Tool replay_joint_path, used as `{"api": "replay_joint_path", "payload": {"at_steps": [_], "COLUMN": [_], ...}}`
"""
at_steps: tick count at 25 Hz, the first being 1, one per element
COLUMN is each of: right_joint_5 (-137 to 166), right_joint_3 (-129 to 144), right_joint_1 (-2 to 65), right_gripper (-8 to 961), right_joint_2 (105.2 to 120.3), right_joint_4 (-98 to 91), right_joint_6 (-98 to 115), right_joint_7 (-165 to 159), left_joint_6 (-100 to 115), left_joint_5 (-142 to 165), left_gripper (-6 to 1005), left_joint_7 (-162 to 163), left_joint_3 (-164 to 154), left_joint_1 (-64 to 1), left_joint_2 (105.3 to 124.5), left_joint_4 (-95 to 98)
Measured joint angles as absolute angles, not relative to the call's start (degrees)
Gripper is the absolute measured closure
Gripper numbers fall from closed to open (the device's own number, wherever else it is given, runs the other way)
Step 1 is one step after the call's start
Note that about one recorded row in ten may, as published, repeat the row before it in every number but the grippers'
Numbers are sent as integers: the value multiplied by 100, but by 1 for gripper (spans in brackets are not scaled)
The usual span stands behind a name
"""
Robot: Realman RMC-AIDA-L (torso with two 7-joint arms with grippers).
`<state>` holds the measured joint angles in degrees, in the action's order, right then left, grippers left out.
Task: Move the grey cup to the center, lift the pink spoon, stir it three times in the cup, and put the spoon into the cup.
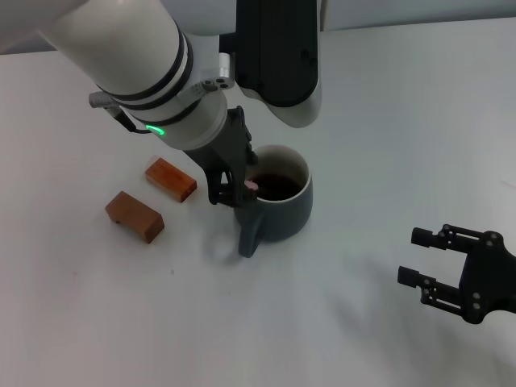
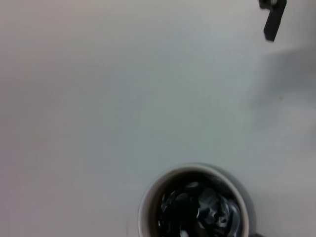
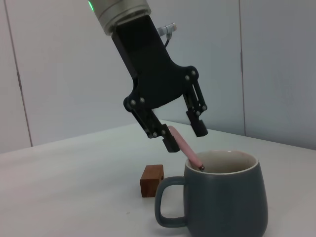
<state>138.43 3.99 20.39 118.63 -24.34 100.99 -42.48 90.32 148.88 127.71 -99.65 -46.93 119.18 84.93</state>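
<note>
Near the middle of the table [image 1: 387, 105] stands the cup [image 1: 278, 203], and the spoon [image 3: 186, 148] leans inside it, pink handle sticking up over the rim. It looks thin, stiff, light and a bit slippery, so the pink handle is the best place to hold. Just above it hangs the left gripper [image 3: 183, 135], jaws apart, one finger beside the handle. Two blocks [image 1: 153, 197] lie nearby. Far off, the right gripper [image 1: 421, 256] waits, jaws apart

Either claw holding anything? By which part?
Nothing is clamped. The left claw is open over the grey cup; the pink spoon stands in the cup, handle top beside the claw. The right claw is open and empty.
</note>
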Motion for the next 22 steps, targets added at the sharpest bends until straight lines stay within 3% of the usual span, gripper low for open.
{"api": "replay_joint_path", "payload": {"at_steps": [6, 12, 13, 18, 22], "right_joint_5": [13843, 13843, 13843, 13798, 13751], "right_joint_3": [380, 378, 377, 375, 370], "right_joint_1": [2039, 2046, 2047, 2046, 2032], "right_gripper": [350, 350, 350, 351, 351], "right_joint_2": [11866, 11866, 11865, 11860, 11857], "right_joint_4": [-2434, -2434, -2435, -2434, -2434], "right_joint_6": [10094, 10085, 10084, 10086, 10078], "right_joint_7": [-4224, -4210, -4210, -4210, -4211], "left_joint_6": [8929, 8332, 8101, 7994, 8686], "left_joint_5": [13871, 10899, 9765, 8285, 6594], "left_gripper": [555, 469, 467, 460, 454], "left_joint_7": [12569, 12013, 11509, 10564, 8590], "left_joint_3": [-9351, -7643, -7320, -6981, -6281], "left_joint_1": [-4373, -3462, -3025, -2466, -1920], "left_joint_2": [11898, 11864, 11858, 11854, 11831], "left_joint_4": [9075, 9117, 8681, 7631, 5226]}}
